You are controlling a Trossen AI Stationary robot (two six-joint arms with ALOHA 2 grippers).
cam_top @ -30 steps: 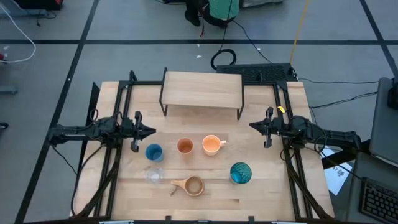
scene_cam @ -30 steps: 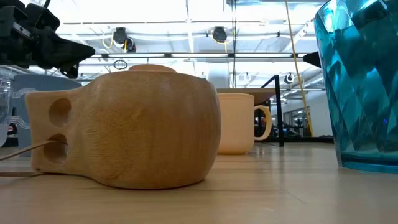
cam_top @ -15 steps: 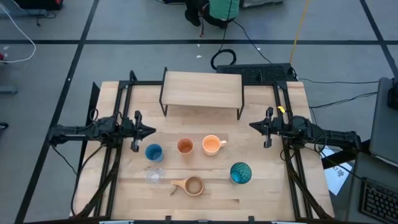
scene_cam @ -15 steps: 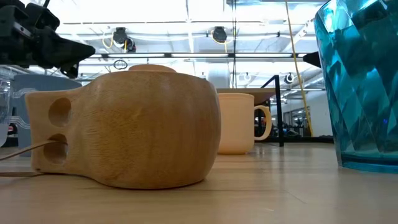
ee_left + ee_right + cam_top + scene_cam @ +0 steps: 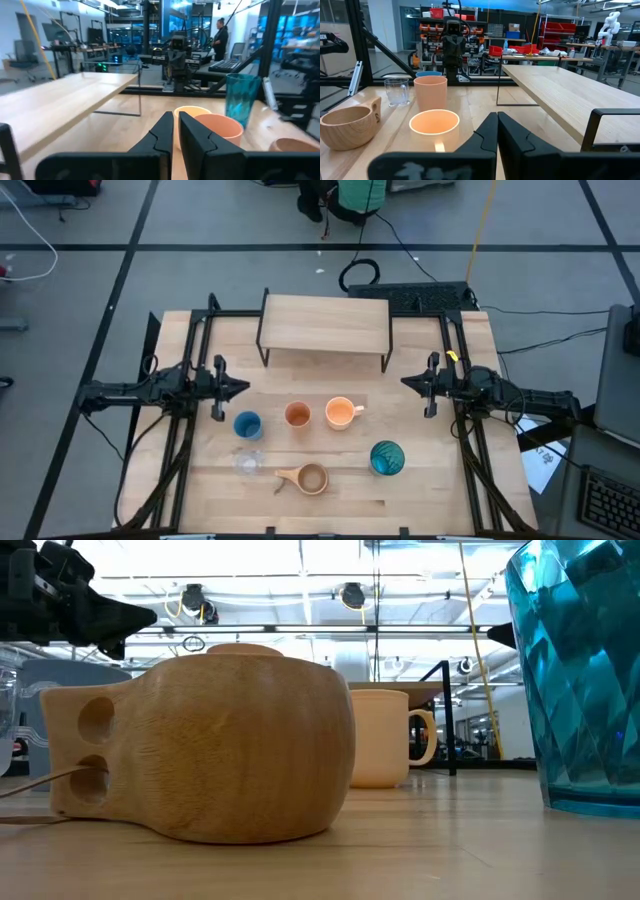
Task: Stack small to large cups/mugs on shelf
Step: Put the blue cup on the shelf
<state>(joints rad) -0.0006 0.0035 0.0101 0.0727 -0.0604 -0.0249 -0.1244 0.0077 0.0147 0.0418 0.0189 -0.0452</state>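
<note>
Clearly the blue cup sits just beside the left gripper (jaws pressed together, empty), nearer than the right gripper, also closed; shelf beyond.

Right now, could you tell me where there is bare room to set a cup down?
The shelf top is bare. Bare table lies right of the teal tumbler. It is crowded between the blue cup and orange mug.
</note>
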